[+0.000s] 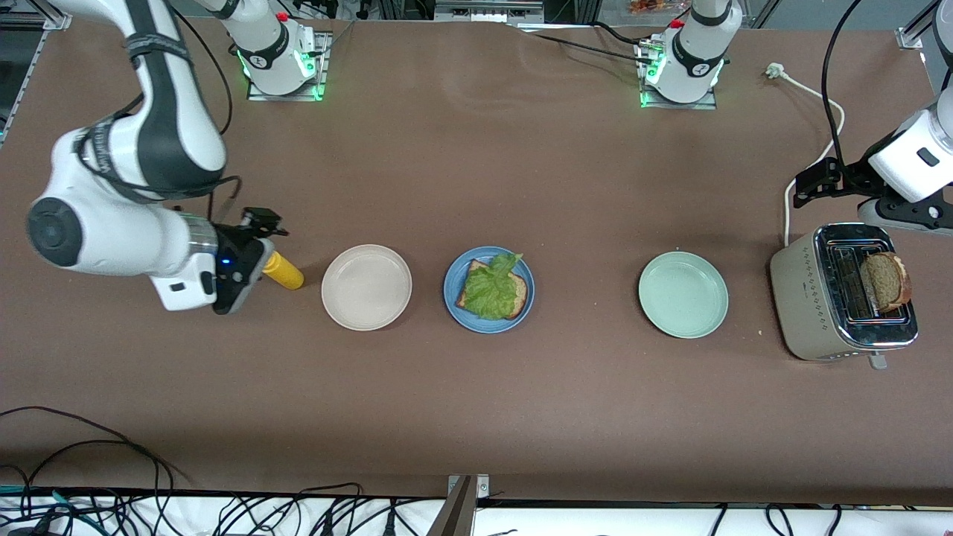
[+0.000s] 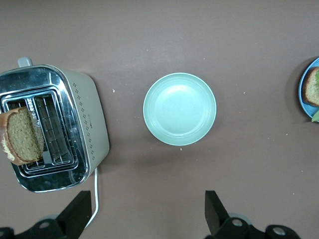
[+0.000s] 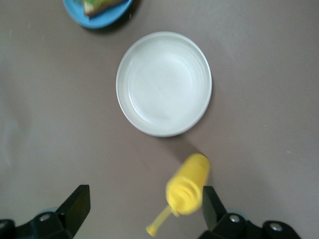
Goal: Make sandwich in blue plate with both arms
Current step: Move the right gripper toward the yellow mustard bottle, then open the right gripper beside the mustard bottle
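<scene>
Brown matte table (image 1: 476, 171) under both arms. Left gripper (image 2: 144, 214) hangs with fingers spread and nothing between them, over the table beside the toaster (image 1: 841, 301); a bread slice (image 1: 886, 281) stands upright in one slot, half out. Right gripper (image 3: 142, 214) is likewise spread and empty, over a yellow squeeze bottle (image 1: 283, 272) standing beside the beige plate (image 1: 366, 286). Blue plate (image 1: 488, 289) sits mid-table between the beige plate and the mint plate (image 1: 683, 294); it carries one slice with a lettuce leaf (image 1: 493, 286) on top. Top slice not yet placed. Judgement: toast is light, stiff, crumbly; pinch the exposed upper edge across its flat faces, gently.
</scene>
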Robot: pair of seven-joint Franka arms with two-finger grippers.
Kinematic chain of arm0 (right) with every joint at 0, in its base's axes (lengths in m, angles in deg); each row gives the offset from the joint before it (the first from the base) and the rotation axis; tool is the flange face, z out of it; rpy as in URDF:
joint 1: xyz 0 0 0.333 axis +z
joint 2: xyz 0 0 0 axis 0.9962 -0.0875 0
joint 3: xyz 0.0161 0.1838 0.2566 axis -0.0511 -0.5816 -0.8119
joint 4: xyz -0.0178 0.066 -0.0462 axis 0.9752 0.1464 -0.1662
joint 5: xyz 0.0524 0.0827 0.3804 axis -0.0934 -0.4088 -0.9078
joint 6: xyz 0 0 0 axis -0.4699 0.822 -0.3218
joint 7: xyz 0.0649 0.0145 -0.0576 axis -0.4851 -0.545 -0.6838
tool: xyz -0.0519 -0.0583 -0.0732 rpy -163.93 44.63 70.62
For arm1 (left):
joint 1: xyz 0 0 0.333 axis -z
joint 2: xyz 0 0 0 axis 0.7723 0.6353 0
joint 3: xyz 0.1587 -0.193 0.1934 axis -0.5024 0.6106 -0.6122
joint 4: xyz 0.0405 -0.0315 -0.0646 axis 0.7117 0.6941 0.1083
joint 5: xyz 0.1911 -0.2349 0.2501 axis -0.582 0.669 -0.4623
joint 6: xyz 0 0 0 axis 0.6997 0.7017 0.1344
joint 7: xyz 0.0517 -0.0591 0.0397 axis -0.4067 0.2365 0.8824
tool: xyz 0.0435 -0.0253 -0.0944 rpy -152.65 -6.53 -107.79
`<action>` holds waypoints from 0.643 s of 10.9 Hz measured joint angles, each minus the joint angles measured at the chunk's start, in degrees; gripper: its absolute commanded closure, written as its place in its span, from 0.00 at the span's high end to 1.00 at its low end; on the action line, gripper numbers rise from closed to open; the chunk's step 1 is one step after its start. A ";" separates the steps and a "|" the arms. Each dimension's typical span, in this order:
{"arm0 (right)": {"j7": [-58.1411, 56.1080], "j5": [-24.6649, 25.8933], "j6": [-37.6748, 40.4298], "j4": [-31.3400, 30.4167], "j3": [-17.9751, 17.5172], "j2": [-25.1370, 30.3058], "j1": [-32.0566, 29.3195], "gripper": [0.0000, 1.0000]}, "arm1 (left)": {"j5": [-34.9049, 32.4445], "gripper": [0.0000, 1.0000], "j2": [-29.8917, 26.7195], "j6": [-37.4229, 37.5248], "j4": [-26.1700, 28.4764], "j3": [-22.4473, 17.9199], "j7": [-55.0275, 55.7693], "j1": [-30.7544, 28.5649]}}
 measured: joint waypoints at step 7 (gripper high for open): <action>-36.81 -9.98 0.20 -4.68 -0.33 -1.81 -13.23 1.00 | 0.00 1.00 0.40 -0.76 -2.04 0.71 0.00 0.48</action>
